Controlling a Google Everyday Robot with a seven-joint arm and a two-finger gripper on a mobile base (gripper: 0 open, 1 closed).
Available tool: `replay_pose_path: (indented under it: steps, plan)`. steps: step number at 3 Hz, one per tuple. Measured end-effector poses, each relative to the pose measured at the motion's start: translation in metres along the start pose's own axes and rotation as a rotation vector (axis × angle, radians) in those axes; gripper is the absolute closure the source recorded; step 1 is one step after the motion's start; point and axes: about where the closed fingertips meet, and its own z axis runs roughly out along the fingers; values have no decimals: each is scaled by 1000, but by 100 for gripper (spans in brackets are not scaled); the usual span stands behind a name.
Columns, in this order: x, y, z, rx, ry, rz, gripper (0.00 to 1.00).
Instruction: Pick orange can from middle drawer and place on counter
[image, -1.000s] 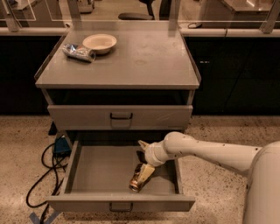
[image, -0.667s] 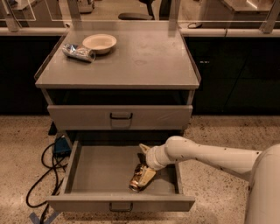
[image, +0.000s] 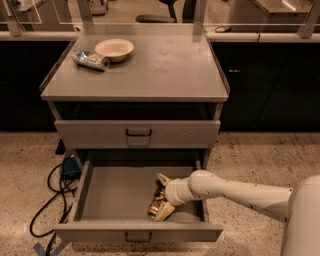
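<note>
So the one white arm (image: 235, 192) comes in from the bottom right and stretches out left, pretty much level, just sloping up a touch toward the wrist (image: 176, 192). Its end effector (image: 161, 197) points down and to the left, sitting low inside the open middle drawer (image: 115, 197), right-hand side near the front.

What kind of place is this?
Probably an office or lab: a grey metal drawer cabinet, glass-panelled ledge with a swivel chair behind, speckled floor. The gripper is down in the open drawer at the orange can.
</note>
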Motion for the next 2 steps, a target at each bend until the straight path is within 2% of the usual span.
replay_pose_path:
  steps: [1,2]
  plan:
    - [-7,-5,-2,43,-29,-26,0]
    - [-8,-5,-2,43,-30,-27,0]
